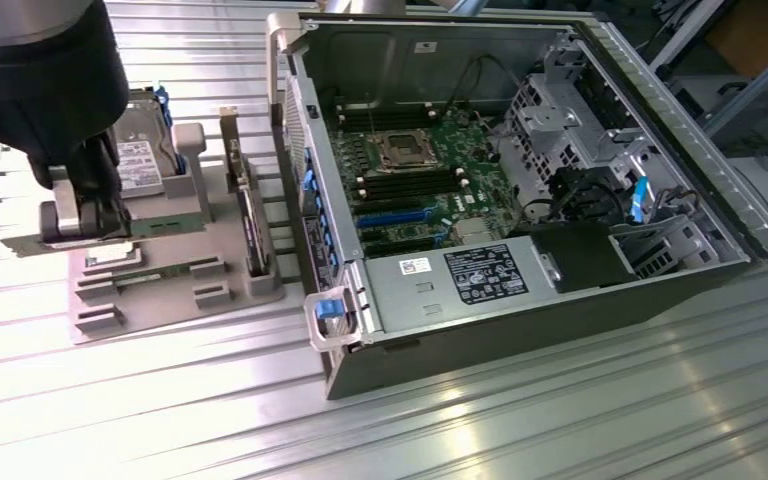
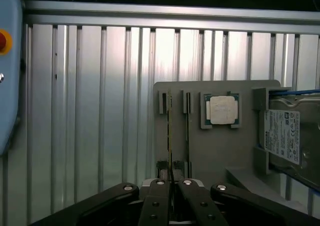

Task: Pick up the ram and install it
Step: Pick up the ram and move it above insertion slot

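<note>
We see the gripper [image 2: 172, 186] low over the grey holder [image 2: 220, 151], with its two fingers brought close together on the ram [image 2: 170, 136]. They pinch the thin green stick near its middle. The ram is held on its edge in the air above the holder's side that is farthest from the hard drive [image 2: 282, 136]. A CPU [image 2: 222, 109] lies between them, near the holder's far edge. In the exterior view the gripper [image 1: 84, 225] hangs above the holder [image 1: 157, 310], which lies on the worktop [image 1: 491, 420] toward the exterior view's left. Just beside it is the open case [image 1: 518, 170].
</note>
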Tool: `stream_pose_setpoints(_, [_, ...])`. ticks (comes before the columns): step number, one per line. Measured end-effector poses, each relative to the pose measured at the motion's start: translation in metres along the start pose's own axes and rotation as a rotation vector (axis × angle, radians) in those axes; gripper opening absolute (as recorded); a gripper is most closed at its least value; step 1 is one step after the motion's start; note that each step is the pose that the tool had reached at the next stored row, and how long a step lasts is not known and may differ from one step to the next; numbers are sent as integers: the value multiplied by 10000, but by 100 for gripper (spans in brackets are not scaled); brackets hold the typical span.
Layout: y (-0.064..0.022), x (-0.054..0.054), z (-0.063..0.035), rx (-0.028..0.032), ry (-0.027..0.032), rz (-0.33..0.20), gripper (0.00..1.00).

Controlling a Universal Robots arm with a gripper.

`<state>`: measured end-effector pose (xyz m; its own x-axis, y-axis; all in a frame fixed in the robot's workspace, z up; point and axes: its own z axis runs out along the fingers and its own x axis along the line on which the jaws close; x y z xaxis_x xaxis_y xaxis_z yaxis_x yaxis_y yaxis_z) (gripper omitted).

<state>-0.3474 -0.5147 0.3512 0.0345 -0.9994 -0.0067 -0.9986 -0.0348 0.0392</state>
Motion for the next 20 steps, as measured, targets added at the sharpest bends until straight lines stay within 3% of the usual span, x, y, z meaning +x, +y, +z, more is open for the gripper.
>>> stream_pose_setpoints(17, [22,-4,-566,-1,0,0,13])
stream_pose_setpoints(20, [29,-5,-733,0,0,0,13])
